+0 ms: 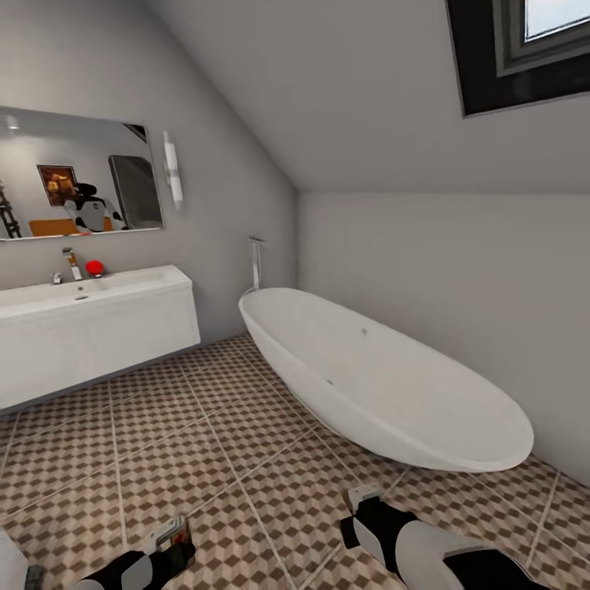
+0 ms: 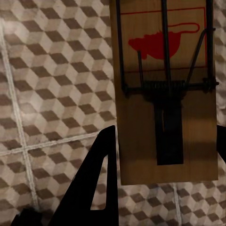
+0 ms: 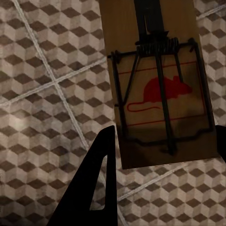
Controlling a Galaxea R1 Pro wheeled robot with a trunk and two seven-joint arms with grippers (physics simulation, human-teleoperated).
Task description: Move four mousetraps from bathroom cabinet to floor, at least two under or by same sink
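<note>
Head view: both grippers, left (image 1: 168, 545) and right (image 1: 365, 512), each pinch a mousetrap (image 2: 165, 94) over the tiled floor (image 1: 246, 442); the sink (image 1: 90, 328) stands far left, nearer the left arm.

The mousetrap (image 2: 167, 94) is matt tan wood with dark metal wire; the bathtub (image 1: 385, 377) looks smooth, glossy white.

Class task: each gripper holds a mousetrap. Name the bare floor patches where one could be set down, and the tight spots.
Bare floor spreads between the sink and the bathtub, widest just ahead of the left gripper and the right gripper. It narrows toward the back wall, and the strip beside the bathtub's curved side is tight.
</note>
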